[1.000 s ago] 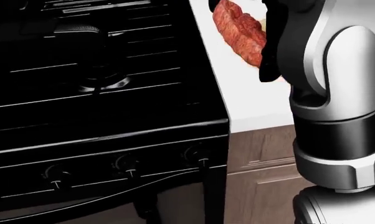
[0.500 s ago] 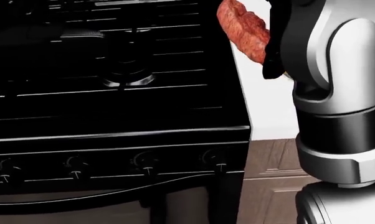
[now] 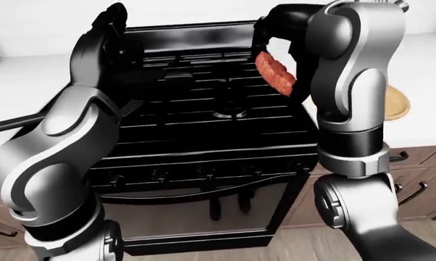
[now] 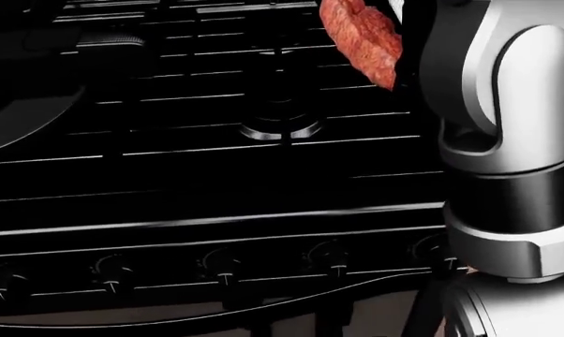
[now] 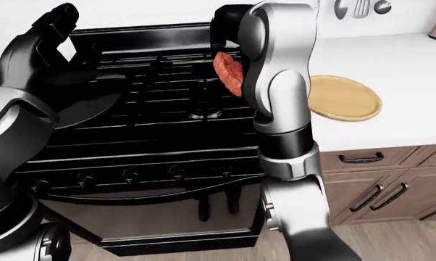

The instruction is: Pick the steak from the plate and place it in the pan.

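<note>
So the steak [image 3: 275,73] is up in the air, hanging edge-down from the right hand [image 3: 276,32], whose dark fingers are clamped on its top end. It sits above the right half of the stove [image 3: 203,136], over the grates near the stove's right edge and a bit up-view of the burner [image 4: 280,128] you can see in the head view. It's not touching the grates, just dangling there, red and marbled, tilted so its lower tip points toward the bottom right in the left-eye view.

The pan [image 5: 80,98] is on the left side of the stove, dark against the dark grates so it's hard to make out; its rim reaches toward the stove's left edge, and a long handle [image 3: 15,124] pokes out past that edge over the white counter [image 5: 392,65].

The plate [image 5: 345,97], a round wooden-looking one, lies on the counter right of the stove, well apart from the steak and with nothing on it.

The left hand [image 5: 44,32] is raised by the stove's top-left corner, above the pan, fingers spread apart, gripping nothing.

A row of knobs [image 4: 221,267] runs along the stove's bottom edge, with wood cabinets [image 5: 377,190] under the counter
</note>
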Controlling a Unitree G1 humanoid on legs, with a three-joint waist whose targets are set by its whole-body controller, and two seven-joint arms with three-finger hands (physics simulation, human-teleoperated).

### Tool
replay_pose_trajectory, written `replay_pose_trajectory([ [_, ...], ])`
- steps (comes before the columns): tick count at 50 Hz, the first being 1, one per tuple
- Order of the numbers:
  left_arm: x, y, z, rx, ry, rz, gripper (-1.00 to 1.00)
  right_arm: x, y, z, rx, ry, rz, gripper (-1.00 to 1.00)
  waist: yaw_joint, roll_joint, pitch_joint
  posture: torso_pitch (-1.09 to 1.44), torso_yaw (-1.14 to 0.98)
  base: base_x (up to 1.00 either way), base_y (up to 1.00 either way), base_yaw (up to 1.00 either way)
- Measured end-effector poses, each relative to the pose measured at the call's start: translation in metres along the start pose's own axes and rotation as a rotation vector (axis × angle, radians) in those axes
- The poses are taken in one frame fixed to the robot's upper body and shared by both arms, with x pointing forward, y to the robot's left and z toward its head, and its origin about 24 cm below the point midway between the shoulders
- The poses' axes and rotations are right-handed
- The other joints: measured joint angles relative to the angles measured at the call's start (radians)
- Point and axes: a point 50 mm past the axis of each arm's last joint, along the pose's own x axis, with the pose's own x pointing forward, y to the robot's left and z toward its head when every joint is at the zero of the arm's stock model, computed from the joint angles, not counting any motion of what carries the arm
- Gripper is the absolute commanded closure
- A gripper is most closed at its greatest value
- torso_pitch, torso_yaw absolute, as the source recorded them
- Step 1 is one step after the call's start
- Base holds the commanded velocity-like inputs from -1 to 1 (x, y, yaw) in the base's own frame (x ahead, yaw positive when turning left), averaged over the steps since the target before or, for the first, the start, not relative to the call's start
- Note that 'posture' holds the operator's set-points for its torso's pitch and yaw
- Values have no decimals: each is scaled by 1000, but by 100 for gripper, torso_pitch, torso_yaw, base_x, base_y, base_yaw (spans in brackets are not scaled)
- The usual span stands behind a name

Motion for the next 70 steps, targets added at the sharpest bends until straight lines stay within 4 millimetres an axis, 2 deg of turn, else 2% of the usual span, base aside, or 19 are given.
replay_pose_trajectory([
  [6, 1, 1, -2, 2, 11, 4, -100, 3, 3, 1, -5, -2, 18, 100, -1, -20, -3, 0, 0, 0, 39, 0],
  [9, 1, 0, -1, 2, 7, 3, -100, 5, 4, 1, -2, -2, 24, 100, 1, -40, -5, 0, 0, 0, 39, 0],
  [11, 1, -2, -2, -1, 11, -6, -100, 5, 5, -2, 3, 4, 23, 100, -7, -25, -2, 0, 0, 0, 39, 0],
  [15, 2, -5, -7, 7, 38, -28, -100, 8, 9, -7, 19, 27, 46, 100, 5, -56, -16, 0, 0, 0, 46, 0],
  [18, 0, -4, -1, 2, 6, -20, -100, 1, 0, -3, 10, 14, 3, 100, 14, -32, -6, 0, 0, 0, 34, 17],
  [21, 0, -6, 3, 3, -13, -30, -100, -1, -5, -4, 16, 14, -28, 100, 24, 65, 1, 0, 0, 0, 0, 54],
  [23, 1, 0, -1, -2, 6, -3, -100, 2, 2, 2, 6, -6, -11, 100, 44, 57, 12, 0, 0, 0, 0, 55],
  [26, 3, 5, -5, 3, 33, 32, -100, 10, 12, 8, -14, -27, 56, 100, 55, 37, -1, 0, 0, 0, 0, 57],
  [31, 0, 1, 1, 4, -1, 11, -100, 3, 2, 3, -1, -18, 7, 100, 31, -29, 11, 0, 0, 0, 0, 58],
  [34, 1, 1, 2, 3, -6, 7, -100, 0, -3, 3, 0, -13, -21, 100, 18, -87, -1, 0, 0, 0, 0, 57],
  [38, 1, -4, -5, 6, 26, -23, -100, 5, 1, -5, 15, 13, 2, 100, 17, -80, -7, 0, 0, 0, 0, 54],
  [43, 1, 1, 0, 1, 5, 6, -100, 6, 1, 3, -10, -8, 9, 100, 31, -60, -6, 0, 0, 0, 40, 0],
  [49, 1, -5, 0, 2, 8, -28, -100, 6, -3, -6, 12, 22, 0, 100, 9, 17, 6, 0, 0, 0, 40, 0],
  [51, 1, -5, 0, 2, 10, -29, -100, 5, -4, -7, 14, 25, -7, 100, 2, 57, 3, 0, 0, 0, 40, 0],
  [52, 1, -3, 0, 3, 9, -22, -100, 5, -4, -5, 12, 20, -12, 100, 4, 64, 0, 0, 0, 0, 41, 0],
  [53, 1, -1, -1, 1, 11, -9, -100, 6, -2, -1, 7, 10, -9, 100, 11, 52, 6, 0, 0, 0, 40, 0],
  [55, 1, 4, -3, -1, 24, 17, -100, 8, 2, 5, -10, -11, 14, 100, 14, 49, 11, 0, 0, 0, 40, 0],
  [68, 1, 0, 0, 3, 6, 4, -100, 5, 0, 2, 0, -8, -10, 100, -3, -51, -2, 0, 0, 0, 40, 0],
  [70, 1, -3, -2, 1, 10, -8, -100, 6, 3, -1, 5, 0, -2, 100, -13, -36, 2, 0, 0, 0, 39, 0],
])
